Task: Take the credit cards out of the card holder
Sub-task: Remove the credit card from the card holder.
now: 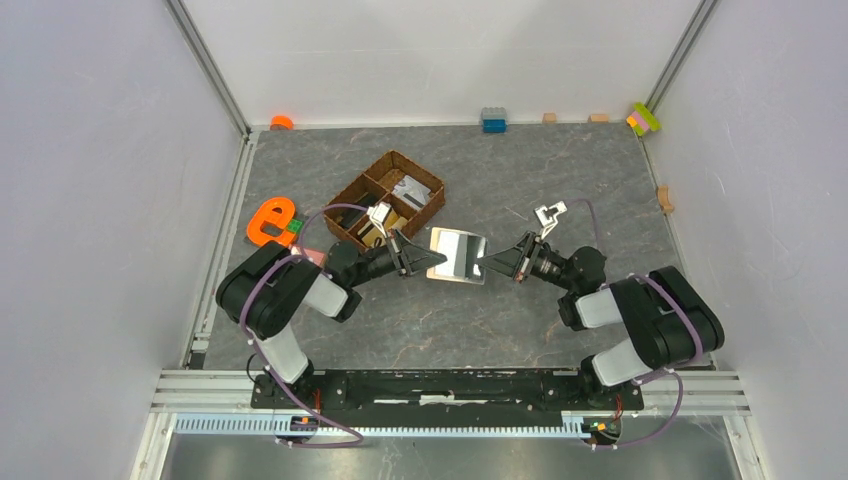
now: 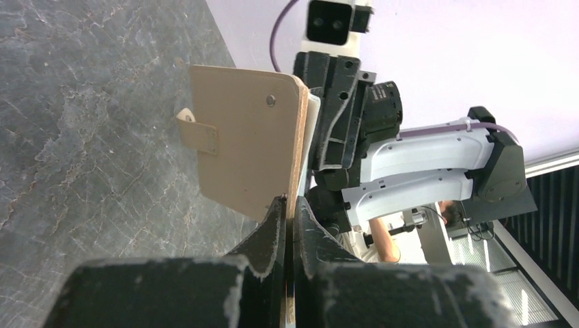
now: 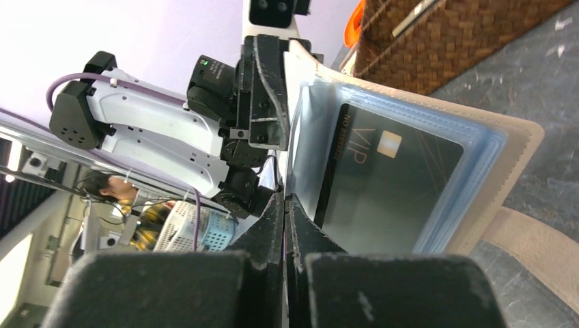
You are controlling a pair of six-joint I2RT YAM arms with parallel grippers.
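Observation:
The beige card holder (image 1: pixel 457 255) hangs open above the table's middle, held between both grippers. My left gripper (image 1: pixel 432 258) is shut on the edge of its beige cover (image 2: pixel 246 147); the closing tab (image 2: pixel 198 130) sticks out left. In the left wrist view the gripper (image 2: pixel 289 205) pinches that cover edge. My right gripper (image 1: pixel 488 263) is shut on a thin edge at the clear sleeves (image 3: pixel 478 147); in its own view the gripper (image 3: pixel 283 199) closes beside a dark VIP card (image 3: pixel 389 191) inside a sleeve. A pinkish flat card (image 1: pixel 312 254) lies by the left arm.
A brown wicker compartment basket (image 1: pixel 385 200) stands behind the left gripper with flat cards in it; it also shows in the right wrist view (image 3: pixel 464 34). An orange letter toy (image 1: pixel 270 220) lies at the left. Small toy blocks (image 1: pixel 493 120) line the back wall.

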